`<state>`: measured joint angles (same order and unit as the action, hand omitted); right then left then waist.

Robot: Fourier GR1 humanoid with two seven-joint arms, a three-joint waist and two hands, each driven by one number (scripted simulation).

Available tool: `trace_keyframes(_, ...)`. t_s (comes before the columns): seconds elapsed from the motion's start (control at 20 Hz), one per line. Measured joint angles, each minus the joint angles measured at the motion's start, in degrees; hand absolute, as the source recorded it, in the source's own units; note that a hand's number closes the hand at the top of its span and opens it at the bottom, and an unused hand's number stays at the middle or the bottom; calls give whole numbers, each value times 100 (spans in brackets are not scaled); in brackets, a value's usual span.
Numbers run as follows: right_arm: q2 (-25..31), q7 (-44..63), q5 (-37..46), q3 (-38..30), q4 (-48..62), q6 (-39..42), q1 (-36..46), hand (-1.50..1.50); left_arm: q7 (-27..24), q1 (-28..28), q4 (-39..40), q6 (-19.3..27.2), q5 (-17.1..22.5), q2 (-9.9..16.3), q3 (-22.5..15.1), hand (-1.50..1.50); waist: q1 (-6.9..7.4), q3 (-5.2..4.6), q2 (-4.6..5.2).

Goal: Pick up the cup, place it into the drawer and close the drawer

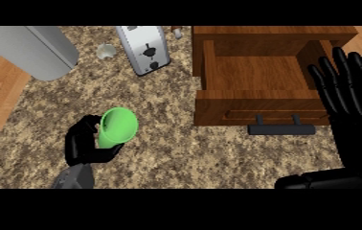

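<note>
The left hand is seen low at the left, its fingers curled round the green cup, which is held tilted with its open mouth turned up and toward the right. Above and beyond that hand, a grey appliance sits at the far left, with a small clear glass and a toaster further along the speckled counter. To the right of the held cup, well apart from it, the wooden drawer is found pulled open, its black handle facing the near edge. The right hand is held just beside the drawer's right wall, fingers straight and spread, holding nothing.

The cup is judged to be gripped but not yet carried across. The drawer's front panel could be struck if the cup is moved over too low, and the tilt could let the cup land on its side. The outstretched right hand could also be caught when the drawer is pushed shut.
</note>
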<state>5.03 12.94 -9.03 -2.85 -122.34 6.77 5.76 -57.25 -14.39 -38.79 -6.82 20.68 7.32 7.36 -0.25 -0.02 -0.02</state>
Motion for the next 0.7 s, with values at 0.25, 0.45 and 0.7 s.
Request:
trace_keyframes(0.25,48,-239,-47,-143,253,108,-50,-150,363,-26,-762,-314,1,65,-288,150,46,6,-12)
trace_keyframes(0.45,15,-292,-41,-103,214,148,-203,-150,856,56,-1609,-318,-88,64,-594,150,48,7,-16)
trace_keyframes(0.7,17,-97,-49,-104,174,55,-49,-150,1748,-42,-2717,-167,-42,-28,-869,150,52,6,-17)
